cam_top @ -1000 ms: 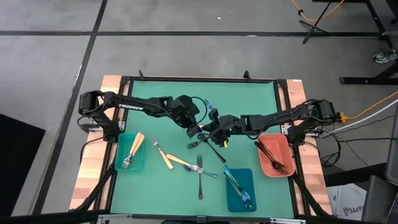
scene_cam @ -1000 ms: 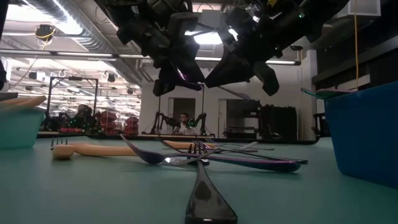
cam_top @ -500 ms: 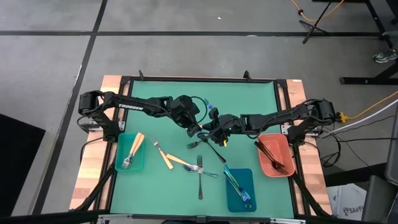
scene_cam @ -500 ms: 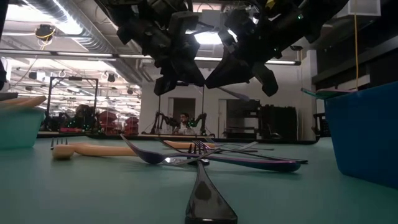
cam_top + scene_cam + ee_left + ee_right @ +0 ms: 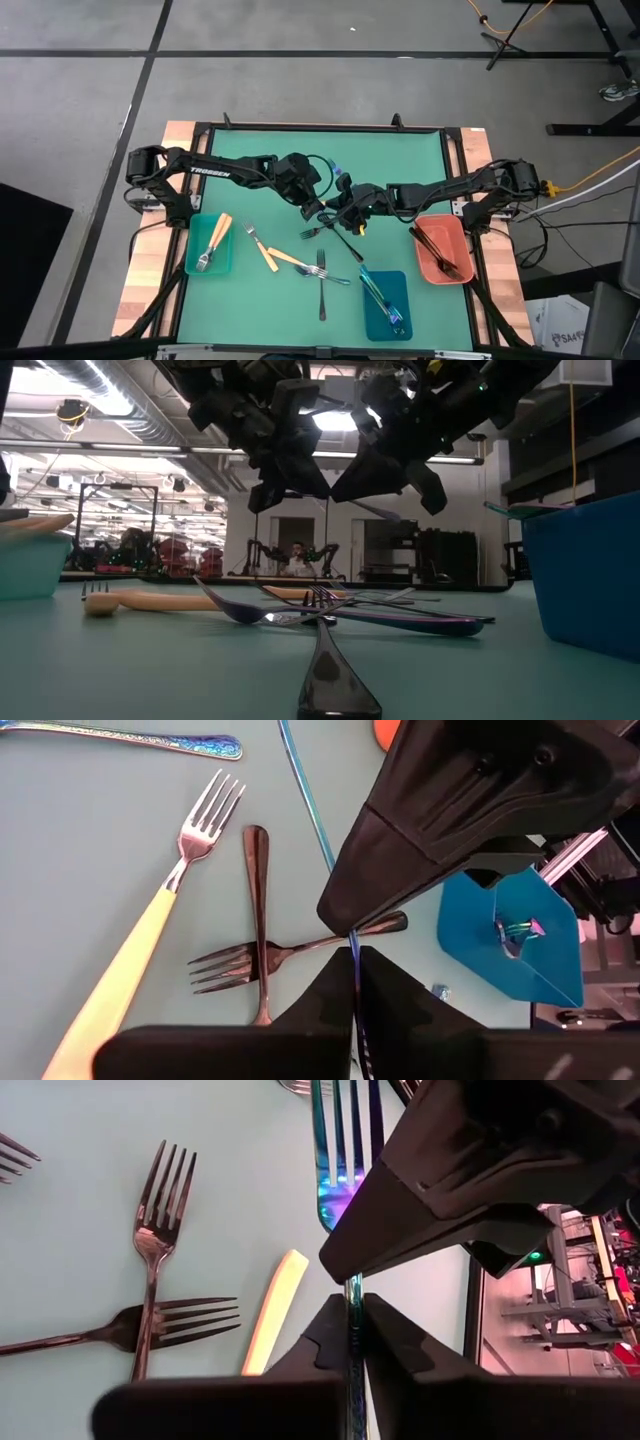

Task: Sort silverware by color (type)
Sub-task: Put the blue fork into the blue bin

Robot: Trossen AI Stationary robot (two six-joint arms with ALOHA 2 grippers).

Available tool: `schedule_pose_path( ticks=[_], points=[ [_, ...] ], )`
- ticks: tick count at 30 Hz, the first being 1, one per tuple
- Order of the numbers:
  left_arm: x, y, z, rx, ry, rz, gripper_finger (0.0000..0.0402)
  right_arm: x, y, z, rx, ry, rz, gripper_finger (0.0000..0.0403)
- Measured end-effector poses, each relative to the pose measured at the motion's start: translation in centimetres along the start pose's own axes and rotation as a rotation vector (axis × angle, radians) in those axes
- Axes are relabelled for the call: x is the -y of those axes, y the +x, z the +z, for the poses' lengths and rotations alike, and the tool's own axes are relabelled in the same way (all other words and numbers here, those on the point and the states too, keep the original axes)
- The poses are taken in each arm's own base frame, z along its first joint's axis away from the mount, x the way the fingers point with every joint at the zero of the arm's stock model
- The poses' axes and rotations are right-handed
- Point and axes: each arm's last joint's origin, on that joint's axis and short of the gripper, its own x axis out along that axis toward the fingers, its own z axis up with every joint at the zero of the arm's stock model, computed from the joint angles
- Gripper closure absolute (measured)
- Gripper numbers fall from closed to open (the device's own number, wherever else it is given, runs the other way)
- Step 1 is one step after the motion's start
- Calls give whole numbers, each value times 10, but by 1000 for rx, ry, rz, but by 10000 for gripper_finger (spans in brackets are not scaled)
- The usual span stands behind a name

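An iridescent blue-teal fork (image 5: 345,1140) hangs above the middle of the table between my two grippers, which meet tip to tip. My left gripper (image 5: 316,208) comes from the table's left and is shut on it. My right gripper (image 5: 346,214) comes from the right and is shut on it too. Both show from below in the low view, left gripper (image 5: 290,485) and right gripper (image 5: 385,475). On the green table lie two crossed dark forks (image 5: 258,920), a fork with a yellow handle (image 5: 150,940) and other silverware (image 5: 322,275). My left gripper pinches the fork's slim handle (image 5: 352,945) between its two fingers, slanting down from the table's left. The handle shows edge-on and runs on past the fingertips. The fork is clear of the table. My right gripper pinches the fork's stem (image 5: 351,1290) between its two fingers, slanting down from the table's right. The tines (image 5: 340,1170) stand beyond the fingertips, partly behind my left gripper. The fork is clear of the table.
A teal tray (image 5: 193,262) at the near left holds orange-handled pieces. A blue tray (image 5: 372,318) at the near middle holds iridescent pieces. A salmon tray (image 5: 460,262) at the right holds dark ones. Loose forks lie between the trays.
My left gripper has shut on the iridescent fork that my right gripper holds. Both arms have kept their places, and the fork has stayed where it was above the table.
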Motion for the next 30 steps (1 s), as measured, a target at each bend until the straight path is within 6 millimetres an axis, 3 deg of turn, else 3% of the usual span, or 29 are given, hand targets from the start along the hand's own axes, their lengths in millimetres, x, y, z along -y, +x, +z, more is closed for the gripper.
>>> schedule_pose_path(
  ticks=[10, 30],
  points=[
    [-1, 0, 0, 6, -1, 10, 399, 0, 0, 0, 3, 2, -1, 307],
    [-5, -1, 4, 121, 14, 178, 400, 4, -5, 2, -2, 7, -26, 301]
  ],
)
